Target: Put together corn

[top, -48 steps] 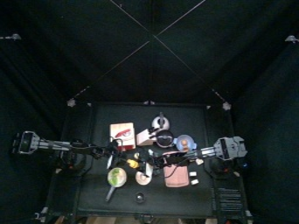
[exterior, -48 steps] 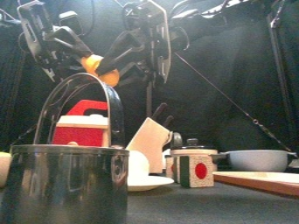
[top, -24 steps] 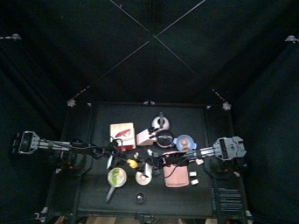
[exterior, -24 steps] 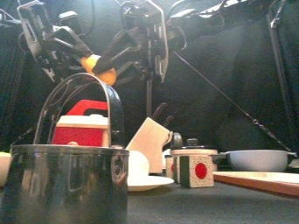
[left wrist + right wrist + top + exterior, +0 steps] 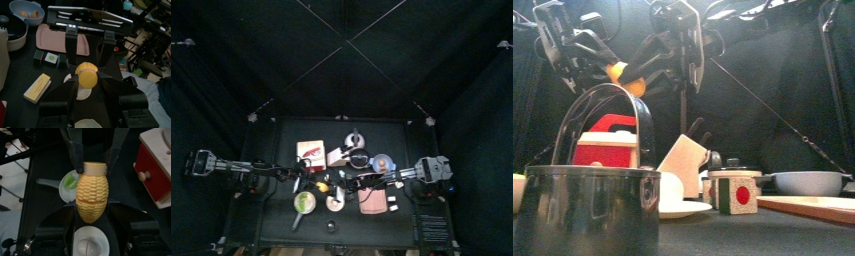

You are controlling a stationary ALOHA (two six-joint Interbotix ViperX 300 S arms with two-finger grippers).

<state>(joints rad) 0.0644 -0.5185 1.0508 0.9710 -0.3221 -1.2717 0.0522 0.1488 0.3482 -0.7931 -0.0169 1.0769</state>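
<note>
Nearest the front edge stands a steel pot with a tall arched handle, and behind it a red box. A white disc and a green-centred pan lie on the table below the raised arms. To the right sit a small cube, a grey bowl and a pink board.

High above the table's left half the two grippers meet. The left gripper clamps a long yellow corn piece (end-on to its camera), jaws held fairly wide by it. The right gripper grips the short corn piece, kernels showing. Both pieces touch end to end.
</note>
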